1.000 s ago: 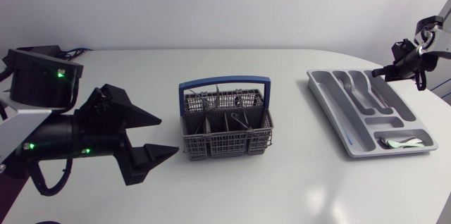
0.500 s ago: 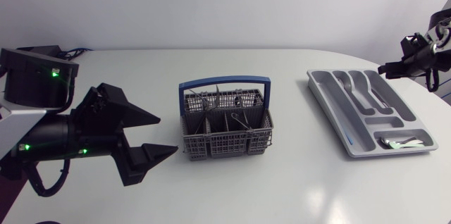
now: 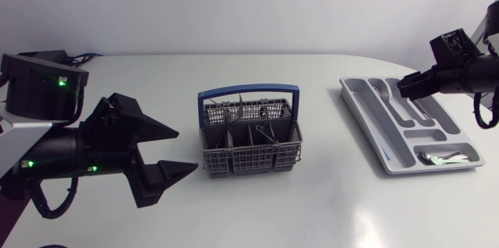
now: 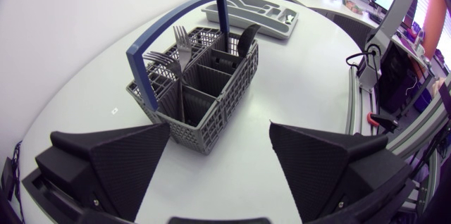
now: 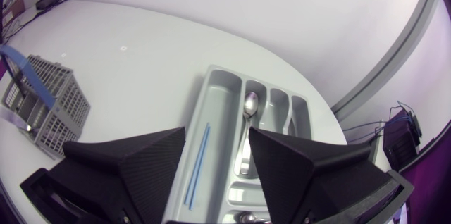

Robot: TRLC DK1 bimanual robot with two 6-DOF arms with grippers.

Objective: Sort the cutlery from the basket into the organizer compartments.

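Two claws, left claw point(image 4: 220, 139) spread, right claw point(image 5: 217, 139) spread, one basket point(image 3: 249, 156), one organizer point(image 3: 370, 119).

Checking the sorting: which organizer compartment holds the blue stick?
The long outer compartment nearest the basket; the blue stick lies along its floor.

Head view looks down on the table point(image 3: 312, 201); wrist views (facing different ways) share basket point(image 3: 249, 158) and organizer point(image 3: 374, 127)
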